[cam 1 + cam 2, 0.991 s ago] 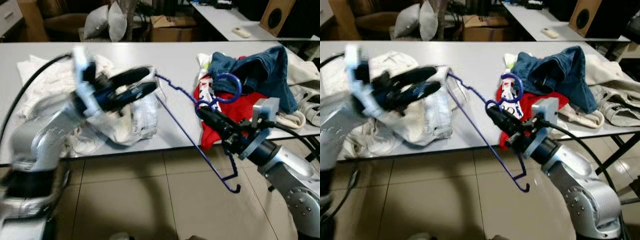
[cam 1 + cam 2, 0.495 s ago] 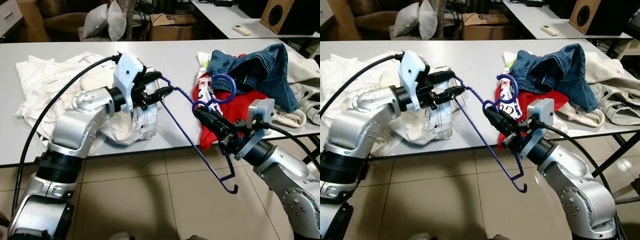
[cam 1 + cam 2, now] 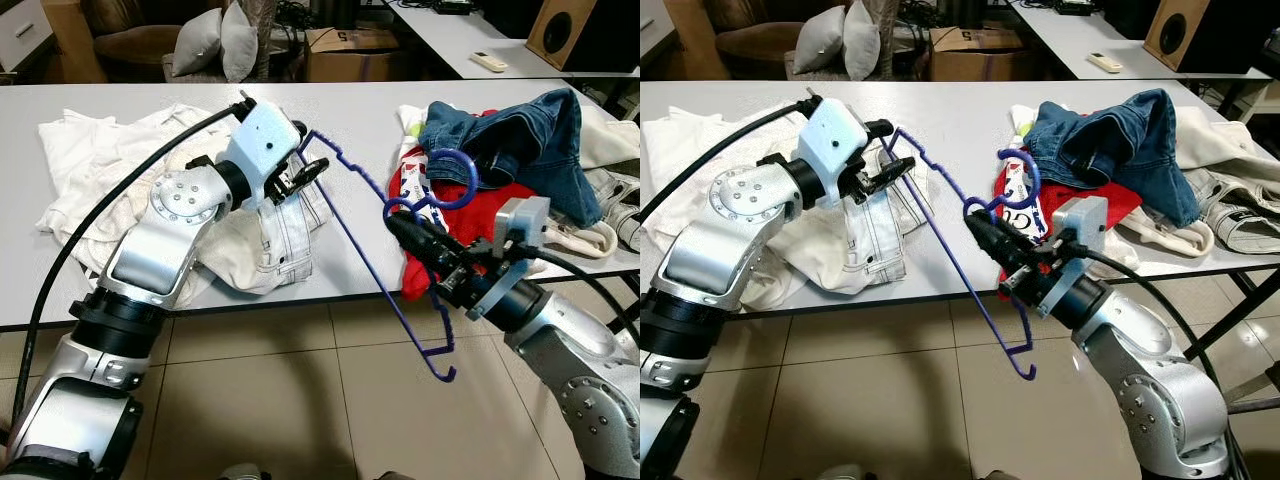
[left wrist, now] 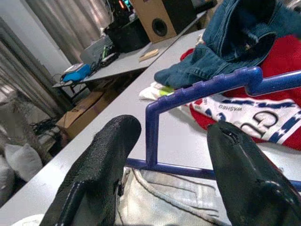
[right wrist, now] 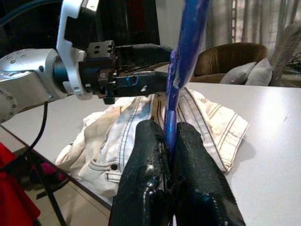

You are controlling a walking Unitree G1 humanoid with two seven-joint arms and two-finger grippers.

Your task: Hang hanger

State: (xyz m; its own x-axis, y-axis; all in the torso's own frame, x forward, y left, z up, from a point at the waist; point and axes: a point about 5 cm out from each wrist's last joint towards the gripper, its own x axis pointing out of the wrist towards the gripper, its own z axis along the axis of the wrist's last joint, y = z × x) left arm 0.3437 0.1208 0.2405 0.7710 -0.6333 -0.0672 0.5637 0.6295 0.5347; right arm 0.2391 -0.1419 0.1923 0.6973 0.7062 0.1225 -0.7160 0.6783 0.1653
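A blue plastic hanger (image 3: 362, 245) hangs slanted over the front edge of the grey table (image 3: 350, 105), its lower end out above the floor. My right gripper (image 3: 397, 222) is shut on its neck, just below the round hook (image 3: 455, 178); the right wrist view has the blue bar (image 5: 181, 61) pinched between both fingers. My left gripper (image 3: 306, 171) is open at the hanger's upper end, above white jeans (image 3: 272, 240). In the left wrist view the notched hanger arm (image 4: 202, 89) passes between the spread fingers (image 4: 108, 155) without touching them.
A heap of clothes lies at the table's right: blue denim (image 3: 520, 130), a red shirt (image 3: 505, 200), pale garments (image 3: 615, 215). White cloth (image 3: 85, 165) covers the left. Behind stand a cardboard box (image 3: 345, 55), cushions (image 3: 220, 40) and a second table (image 3: 470, 45). Tiled floor (image 3: 290, 400) lies in front.
My left arm swung in from a blur and its open fingers now straddle the hanger's upper end. The hanger's lower end has swung slightly left. The right gripper keeps its hold.
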